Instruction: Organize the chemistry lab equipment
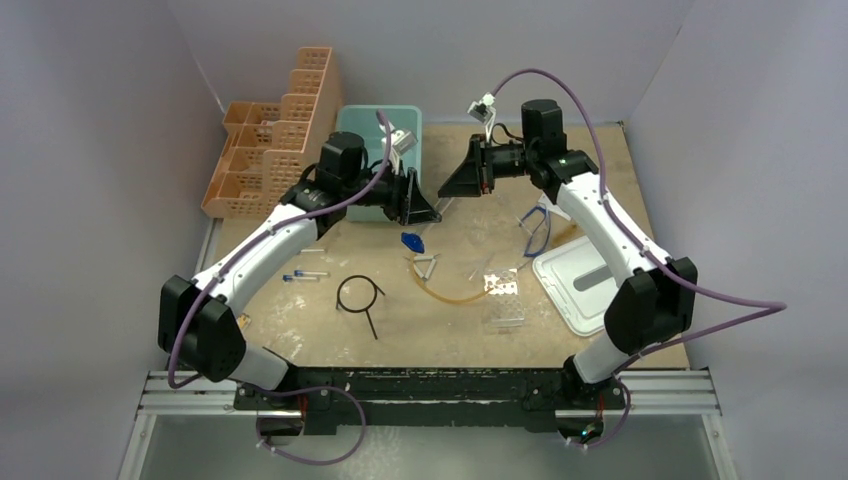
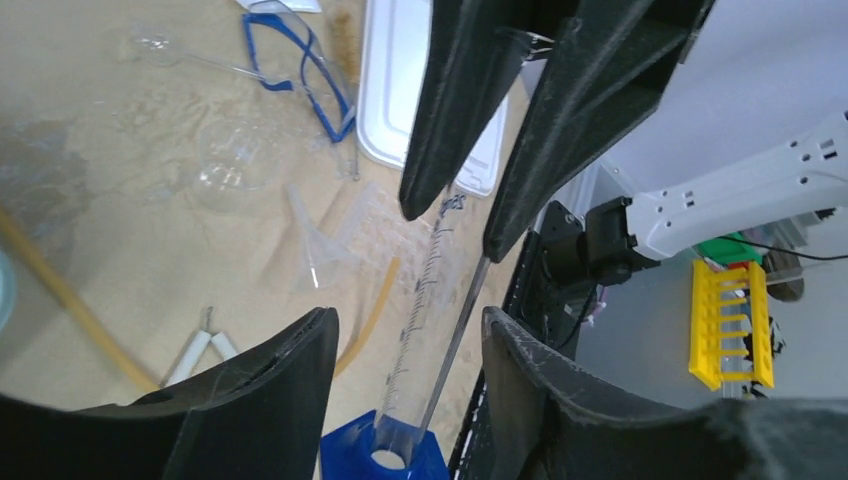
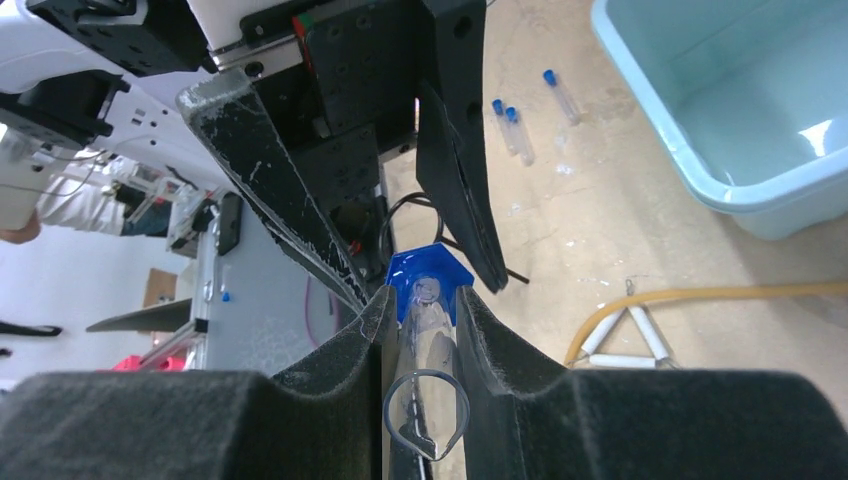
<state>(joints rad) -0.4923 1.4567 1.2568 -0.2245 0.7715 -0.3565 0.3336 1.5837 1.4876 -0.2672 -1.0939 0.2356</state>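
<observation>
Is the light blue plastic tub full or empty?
Empty as far as shown: the light blue plastic tub shows bare floor; part is hidden.

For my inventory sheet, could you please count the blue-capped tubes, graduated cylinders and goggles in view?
Blue-capped tubes: 3
Graduated cylinder: 1
Blue-framed goggles: 1
Total: 5

My overhead feed is evenly, fairly brightly lit, with soft shadows under the arms (image 1: 270,240) on the table (image 1: 440,335); the white tray (image 1: 565,292) by its right edge nearly blows out. On the left wrist feed the left gripper (image 2: 408,320) looms dark and soft-edged, yet marks on the graduated cylinder (image 2: 425,290) read sharp. The right wrist feed has glare in the teal tub (image 3: 660,115), and the right gripper (image 3: 422,298) blurs close up.
</observation>
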